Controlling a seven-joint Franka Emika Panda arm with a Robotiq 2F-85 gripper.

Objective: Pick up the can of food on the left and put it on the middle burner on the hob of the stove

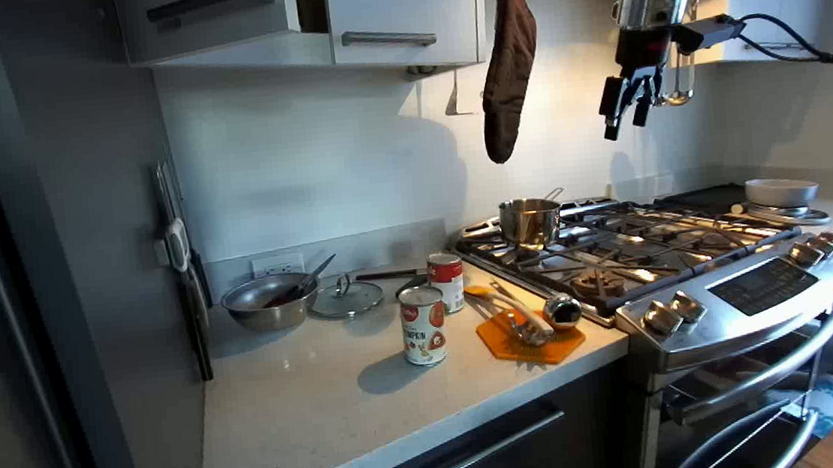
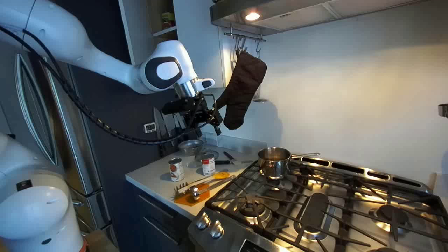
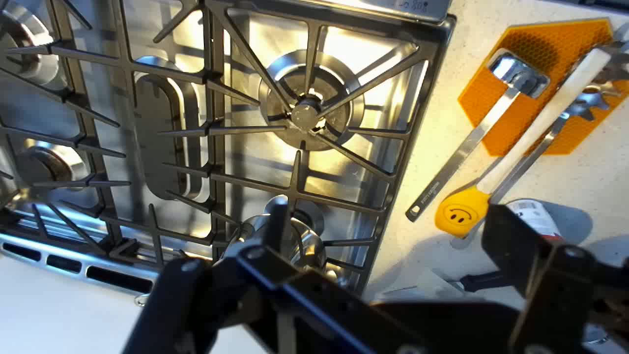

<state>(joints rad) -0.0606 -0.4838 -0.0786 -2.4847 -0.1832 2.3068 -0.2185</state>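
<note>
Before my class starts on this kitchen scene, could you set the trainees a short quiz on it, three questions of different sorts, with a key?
1. True or false: the gripper is open, and the pumpkin can stands upright on the countertop.

2. Multiple choice: which of these sits on the hob?
a) glass lid
b) stainless-steel saucepan
c) metal mixing bowl

3. Fill in the blank: in the wrist view, the cap of the middle burner is not round but ____.

Key:
1. True
2. b
3. oblong
</note>
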